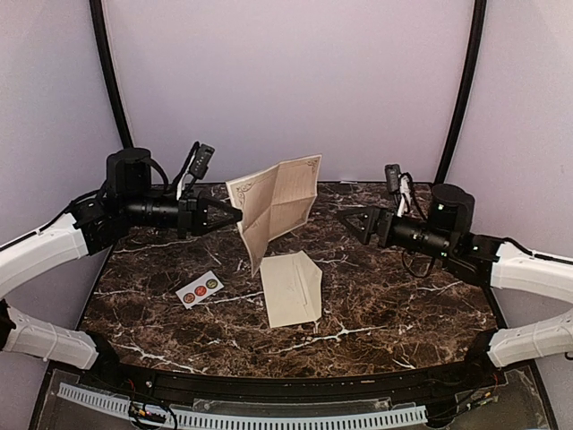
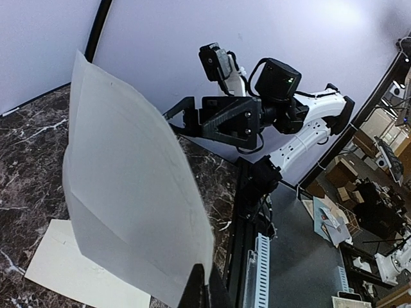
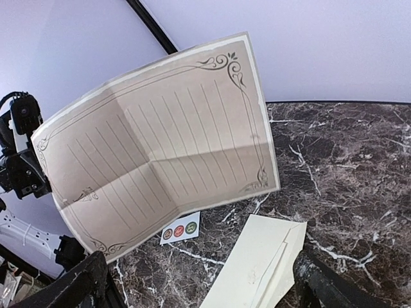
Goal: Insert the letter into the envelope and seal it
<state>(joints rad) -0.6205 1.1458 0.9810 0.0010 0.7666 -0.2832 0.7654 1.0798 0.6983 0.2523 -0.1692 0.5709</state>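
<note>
My left gripper (image 1: pixel 235 215) is shut on the edge of the letter (image 1: pixel 275 204), a creased beige sheet with lines and an ornate border, held upright above the table. Its blank back covers much of the left half of the left wrist view (image 2: pixel 128 192), pinched by the fingers (image 2: pixel 202 289). Its printed face shows in the right wrist view (image 3: pixel 160 141). The cream envelope (image 1: pixel 292 288) lies flat mid-table with its flap open to the right, also in the right wrist view (image 3: pixel 257 273). My right gripper (image 1: pixel 345 218) is open and empty, right of the letter and apart from it.
A small white strip with three round stickers (image 1: pixel 199 288) lies left of the envelope, also in the right wrist view (image 3: pixel 181 229). The dark marble table (image 1: pixel 403 296) ends at a black front edge with a white cable rail (image 1: pixel 251 414).
</note>
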